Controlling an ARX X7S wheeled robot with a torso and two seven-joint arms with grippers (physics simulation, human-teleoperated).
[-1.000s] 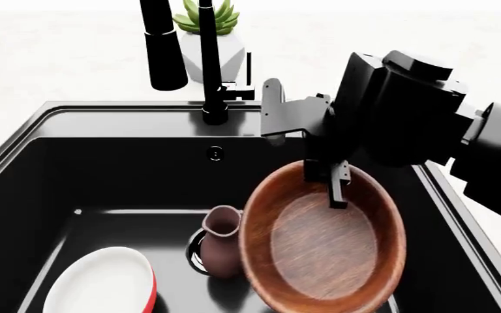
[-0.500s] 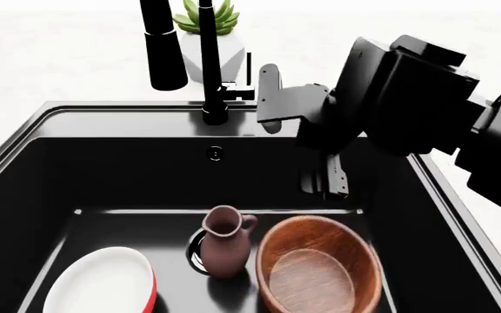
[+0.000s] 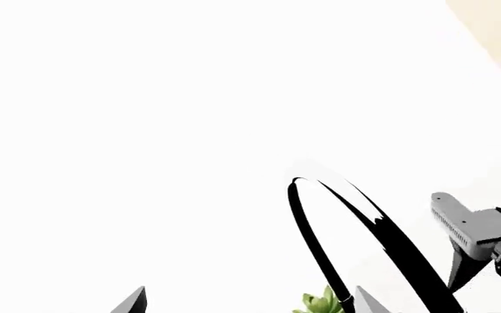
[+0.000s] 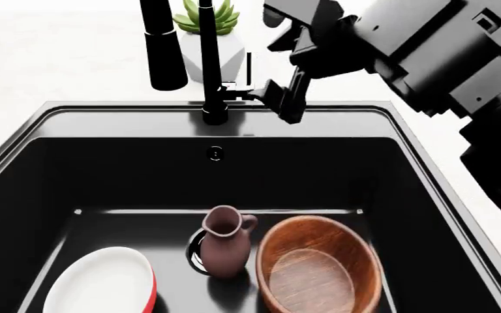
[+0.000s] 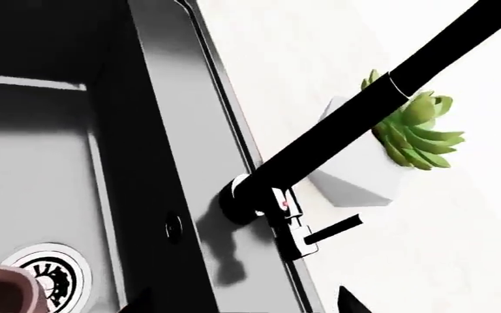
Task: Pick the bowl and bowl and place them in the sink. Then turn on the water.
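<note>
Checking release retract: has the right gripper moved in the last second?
Yes. The right gripper rose out of the sink and now sits beside the tap, by its lever; the wooden bowl lies in the basin.

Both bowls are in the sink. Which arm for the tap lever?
Right. Its end effector hangs beside the tap lever, which shows in the right wrist view. The left wrist view shows mostly white, with the tap's arc, the plant's top and the right gripper.

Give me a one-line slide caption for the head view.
Both bowls, red bowl and wooden bowl, in the sink; open right gripper nears the tap lever.
</note>
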